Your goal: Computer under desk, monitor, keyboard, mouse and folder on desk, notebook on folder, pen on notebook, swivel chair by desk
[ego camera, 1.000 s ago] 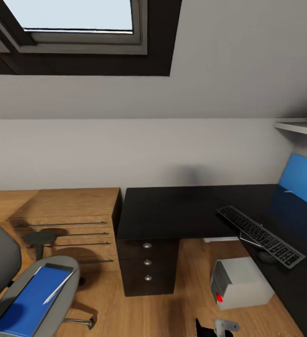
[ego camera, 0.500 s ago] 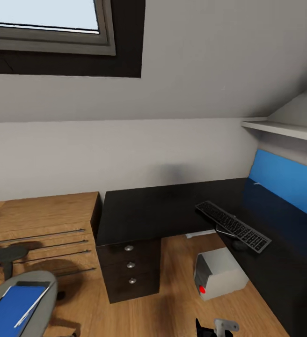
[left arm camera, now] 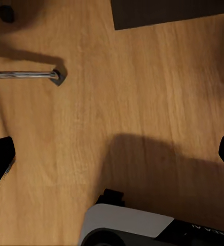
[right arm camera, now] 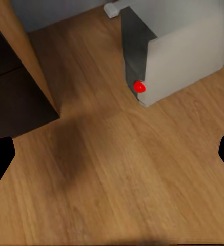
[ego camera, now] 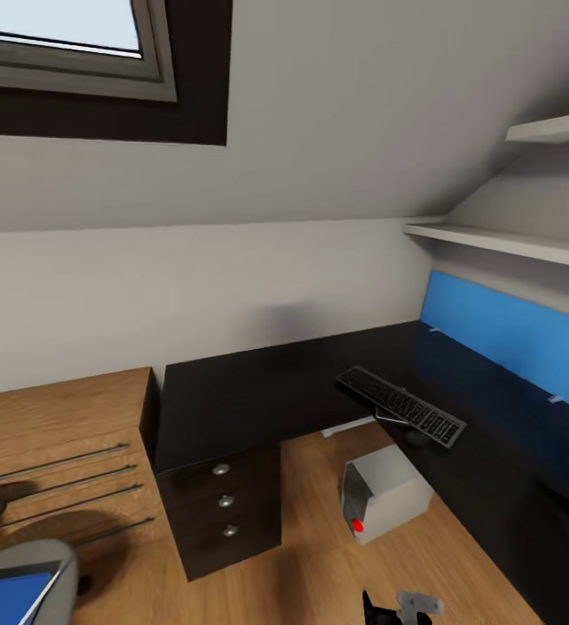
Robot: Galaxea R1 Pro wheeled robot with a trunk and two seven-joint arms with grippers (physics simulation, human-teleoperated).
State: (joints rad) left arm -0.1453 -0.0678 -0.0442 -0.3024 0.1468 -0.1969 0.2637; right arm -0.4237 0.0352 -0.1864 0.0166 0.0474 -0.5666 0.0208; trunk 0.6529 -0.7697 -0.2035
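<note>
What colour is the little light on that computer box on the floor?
Red, on the pale grey computer; clearest in the right wrist view.

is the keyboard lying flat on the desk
No, tilted: the keyboard sits propped on something at the desk edge, one side raised.

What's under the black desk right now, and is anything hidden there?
Under the black desk stands the grey computer case with a red light on the wooden floor, beside the dark drawer unit. The desktop hides the space deeper beneath.

Black desk carries the keyboard — computer on wooden floor.
</note>
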